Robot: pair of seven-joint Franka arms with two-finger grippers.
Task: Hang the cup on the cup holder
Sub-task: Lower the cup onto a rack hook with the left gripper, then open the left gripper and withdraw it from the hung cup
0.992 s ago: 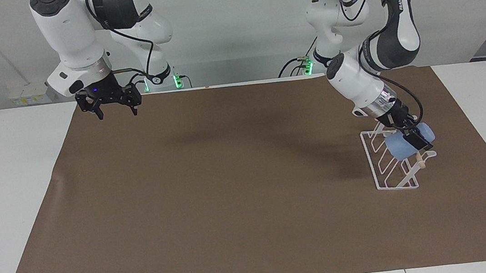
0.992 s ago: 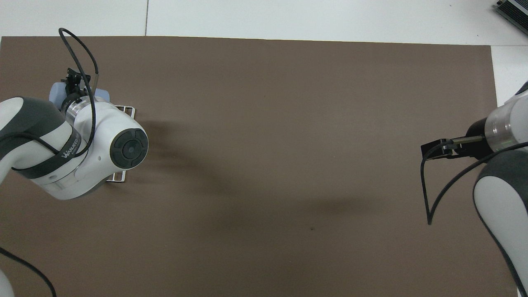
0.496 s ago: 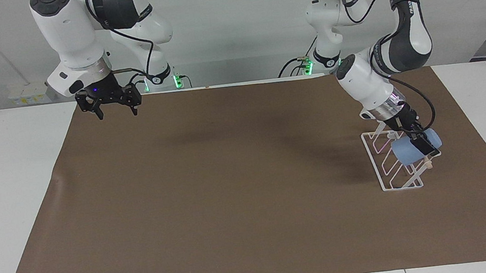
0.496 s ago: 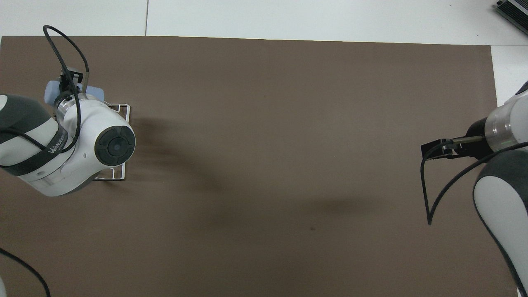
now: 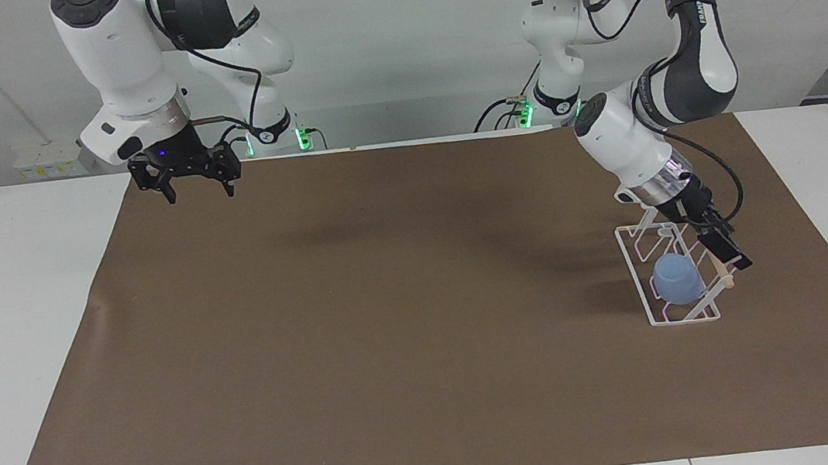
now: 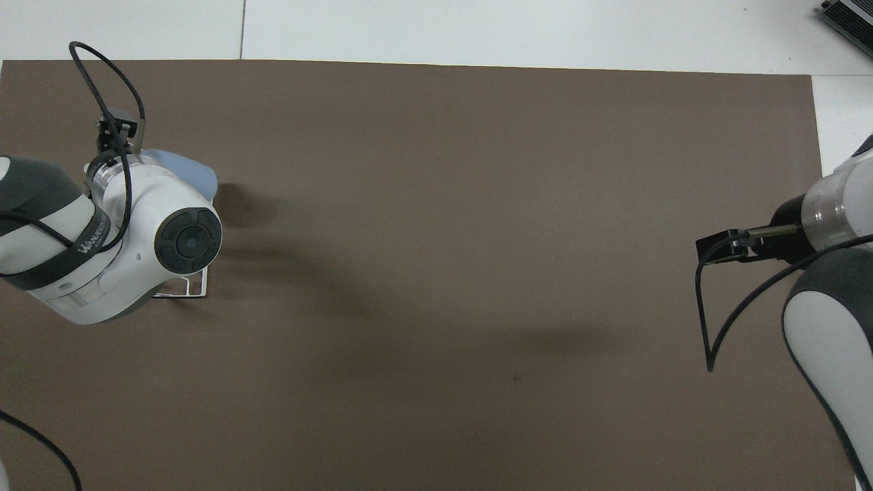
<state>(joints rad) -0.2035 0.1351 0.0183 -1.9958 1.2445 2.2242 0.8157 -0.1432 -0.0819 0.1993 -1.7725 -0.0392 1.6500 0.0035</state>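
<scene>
The light-blue cup (image 5: 676, 278) rests tilted on the white wire cup holder (image 5: 685, 321), among its looped prongs at the end farther from the robots. I cannot tell whether a prong sits inside it. My left gripper (image 5: 724, 248) hangs open just above the rack's wooden dowel (image 5: 723, 277), beside the cup and apart from it. In the overhead view the left arm's wrist covers most of the cup holder (image 6: 194, 293); part of the cup (image 6: 196, 175) shows past it, and the left gripper (image 6: 119, 129) pokes out. My right gripper (image 5: 197, 191) waits open above the mat at its own end.
A brown mat (image 5: 394, 328) covers most of the white table (image 5: 11, 325). The cup holder stands on the mat toward the left arm's end. Cables loop off both wrists.
My left gripper has opened and let go of the cup, which dropped from beside the dowel down onto the rack's prongs. The right arm has not moved.
</scene>
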